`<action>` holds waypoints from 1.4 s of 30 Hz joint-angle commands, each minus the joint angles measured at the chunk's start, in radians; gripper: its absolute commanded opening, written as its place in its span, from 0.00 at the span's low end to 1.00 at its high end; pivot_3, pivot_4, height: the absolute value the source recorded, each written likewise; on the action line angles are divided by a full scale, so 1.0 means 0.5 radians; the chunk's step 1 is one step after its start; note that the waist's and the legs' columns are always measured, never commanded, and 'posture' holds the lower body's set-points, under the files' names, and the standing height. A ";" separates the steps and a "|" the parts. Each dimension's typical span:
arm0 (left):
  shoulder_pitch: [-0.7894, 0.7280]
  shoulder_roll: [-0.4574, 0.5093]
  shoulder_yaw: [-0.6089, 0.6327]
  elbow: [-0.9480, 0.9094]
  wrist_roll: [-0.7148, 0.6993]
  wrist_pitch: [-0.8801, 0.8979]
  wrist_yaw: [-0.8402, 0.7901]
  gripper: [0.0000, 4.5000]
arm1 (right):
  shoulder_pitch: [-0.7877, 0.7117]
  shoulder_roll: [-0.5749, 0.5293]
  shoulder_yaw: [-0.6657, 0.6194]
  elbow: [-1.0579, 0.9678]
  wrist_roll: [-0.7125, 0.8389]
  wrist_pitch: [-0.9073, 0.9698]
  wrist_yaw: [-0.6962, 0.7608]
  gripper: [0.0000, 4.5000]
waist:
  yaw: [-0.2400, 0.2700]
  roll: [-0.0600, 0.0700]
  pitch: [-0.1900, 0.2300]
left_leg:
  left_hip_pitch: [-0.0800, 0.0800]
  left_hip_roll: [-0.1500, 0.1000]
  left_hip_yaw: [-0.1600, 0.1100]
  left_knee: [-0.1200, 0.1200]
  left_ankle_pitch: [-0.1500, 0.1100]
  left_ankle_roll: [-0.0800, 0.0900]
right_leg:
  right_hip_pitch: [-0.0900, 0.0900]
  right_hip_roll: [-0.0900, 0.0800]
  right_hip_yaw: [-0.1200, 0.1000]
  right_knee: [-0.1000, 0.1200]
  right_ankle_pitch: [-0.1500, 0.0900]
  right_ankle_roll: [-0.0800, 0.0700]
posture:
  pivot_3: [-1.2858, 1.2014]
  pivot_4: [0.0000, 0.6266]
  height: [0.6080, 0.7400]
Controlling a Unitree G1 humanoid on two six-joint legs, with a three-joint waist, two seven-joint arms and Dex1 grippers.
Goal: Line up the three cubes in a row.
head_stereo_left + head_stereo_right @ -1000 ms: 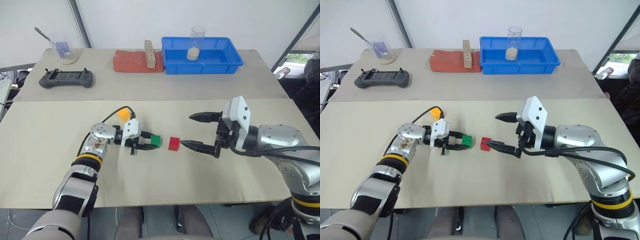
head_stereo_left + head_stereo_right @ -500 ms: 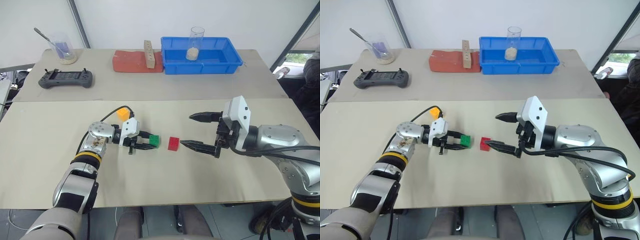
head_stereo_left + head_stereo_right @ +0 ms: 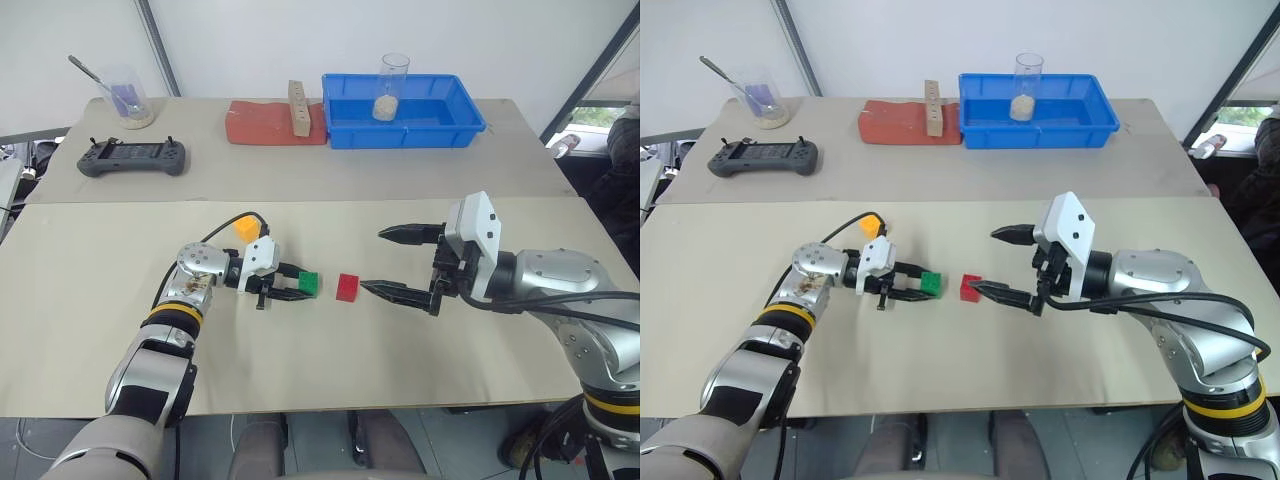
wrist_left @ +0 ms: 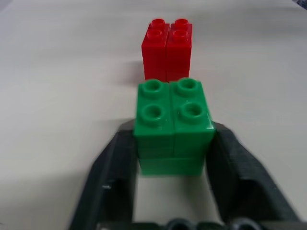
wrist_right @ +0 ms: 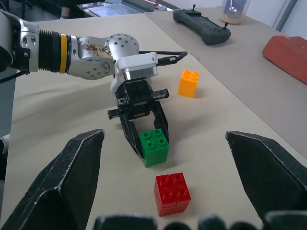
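Green cube: on the table, between the left gripper's fingers, just beside the red cube.
Left jaws: narrowly parted, flanking the green cube; whether they grip it or merely flank it cannot be told.
Red cube: near the lower fingertip of the right gripper, apart from it.
Yellow cube: behind the left wrist, out of line with the other two.
Right jaws: wide, empty.
Left arm pose: low over the table, gripper pointing toward the red cube.
Right arm pose: raised, gripper aimed leftward.
Step advice: probably back off straight, without nudging green; then bring yellow into line.
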 commanded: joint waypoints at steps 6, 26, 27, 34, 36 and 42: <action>0.036 0.058 0.046 -0.170 -0.020 0.051 -0.051 0.99 | -0.048 0.002 -0.023 -0.003 -0.001 -0.025 -0.009 1.00 | -0.001 0.000 0.000 | 0.000 0.000 0.000 0.000 0.000 0.000 | 0.000 0.000 0.000 0.000 0.000 0.000 | 0.52 0.24 1.00; 0.648 0.267 0.673 -1.696 -0.319 1.129 1.085 0.99 | -0.278 0.116 0.022 -0.162 0.187 0.242 -0.243 1.00 | -0.007 0.000 0.000 | 0.004 0.001 0.000 0.000 0.000 0.000 | 0.001 0.000 0.001 0.003 0.000 0.001 | 0.52 0.24 1.00; 0.707 0.258 0.711 -1.728 -0.308 1.141 1.172 0.99 | -0.310 0.134 0.032 -0.172 0.199 0.274 -0.272 1.00 | -0.008 0.000 0.000 | 0.006 0.002 -0.001 0.000 0.000 0.000 | 0.002 0.000 0.001 0.003 0.000 0.001 | 0.52 0.24 1.00; 0.911 0.256 0.751 -1.613 -0.269 1.073 1.367 0.99 | -0.412 0.144 0.105 -0.136 0.174 0.291 -0.276 1.00 | 0.013 0.000 0.000 | 0.007 0.001 0.000 0.000 0.000 0.000 | 0.003 -0.001 0.001 0.004 0.001 -0.001 | 0.52 0.24 1.00; 0.871 0.235 0.713 -1.526 -0.256 1.042 1.372 0.99 | -0.409 0.125 0.131 -0.115 0.137 0.263 -0.251 1.00 | 0.018 0.000 0.000 | 0.007 0.001 0.000 0.000 0.000 -0.001 | 0.004 -0.001 0.000 0.002 0.000 -0.001 | 0.52 0.24 1.00; 0.635 0.166 0.631 -1.091 -0.179 0.854 1.389 0.99 | -0.348 0.096 0.146 -0.072 0.047 0.206 -0.216 1.00 | 0.029 0.000 0.000 | 0.006 0.000 0.000 0.000 0.000 -0.001 | 0.005 -0.001 0.000 0.000 0.002 -0.003 | 0.52 0.24 1.00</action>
